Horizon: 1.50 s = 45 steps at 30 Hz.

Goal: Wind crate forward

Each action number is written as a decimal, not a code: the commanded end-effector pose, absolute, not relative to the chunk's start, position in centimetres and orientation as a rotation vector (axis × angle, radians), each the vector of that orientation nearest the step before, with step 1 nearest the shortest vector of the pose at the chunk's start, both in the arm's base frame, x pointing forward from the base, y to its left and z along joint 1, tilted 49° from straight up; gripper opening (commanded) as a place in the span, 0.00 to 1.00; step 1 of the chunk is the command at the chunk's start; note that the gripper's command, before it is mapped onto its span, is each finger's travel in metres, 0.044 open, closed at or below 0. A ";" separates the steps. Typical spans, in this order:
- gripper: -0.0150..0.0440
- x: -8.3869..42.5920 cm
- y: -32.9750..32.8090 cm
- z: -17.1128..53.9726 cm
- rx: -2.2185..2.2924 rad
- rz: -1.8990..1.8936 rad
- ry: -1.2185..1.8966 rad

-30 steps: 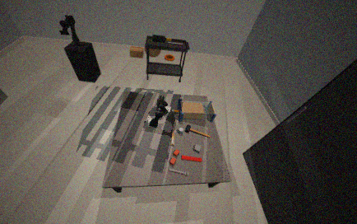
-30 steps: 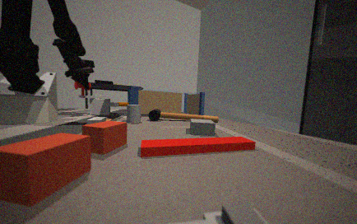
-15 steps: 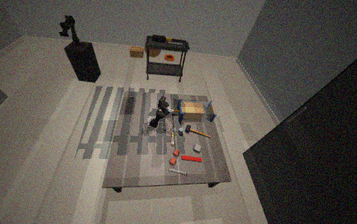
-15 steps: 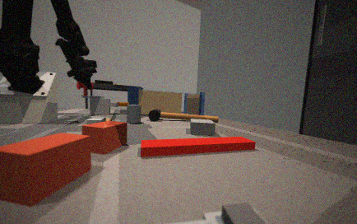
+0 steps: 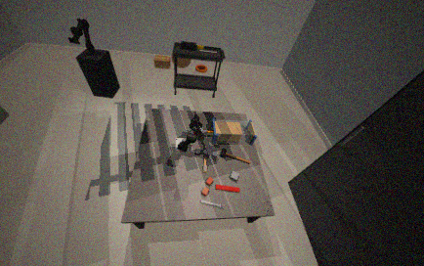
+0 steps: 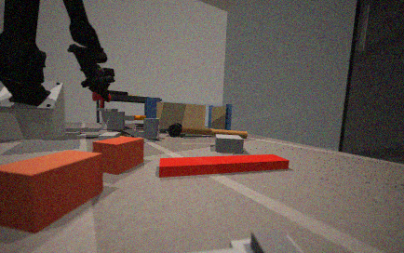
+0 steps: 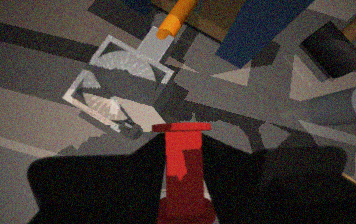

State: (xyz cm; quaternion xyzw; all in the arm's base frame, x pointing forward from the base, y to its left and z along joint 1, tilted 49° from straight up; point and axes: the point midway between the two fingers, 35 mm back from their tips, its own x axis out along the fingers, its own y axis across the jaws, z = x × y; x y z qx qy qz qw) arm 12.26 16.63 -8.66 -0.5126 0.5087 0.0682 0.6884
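Note:
The gripper [image 7: 184,165] [image 6: 103,96] is shut on the red knob [image 7: 183,145] of the winch handle, beside the winch. The pale winch [image 7: 122,62] [image 6: 115,119] has a square frame around a round drum. A light bar [image 7: 142,114] runs from over it toward the knob; the square key and its hole cannot be made out. An orange strap [image 7: 175,22] leads from the winch to the crate. The tan crate [image 5: 228,132] [image 6: 179,114] looks flat in the cubby, its winch-side end close to the blue posts [image 6: 151,107] [image 7: 260,30]. Whether they touch is unclear.
A hammer [image 5: 239,157] [image 6: 200,131] and a grey cylinder [image 6: 151,128] [image 7: 327,109] are near the winch. Farther forward are a grey block [image 5: 234,175], a red bar [image 5: 228,188] [image 6: 223,166], two orange blocks [image 6: 118,154] and a silver tool [image 5: 211,203].

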 end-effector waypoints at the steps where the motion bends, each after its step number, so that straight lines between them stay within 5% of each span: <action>1: 0.25 13.5 16.4 -8.4 -1.150 0.131 1.120; 19: 0.25 14.3 16.7 -8.3 -1.162 0.151 1.131; 36: 1.00 14.4 16.7 -8.3 -1.162 0.151 1.131; 45: 1.00 13.7 19.6 -5.8 -1.161 0.154 1.134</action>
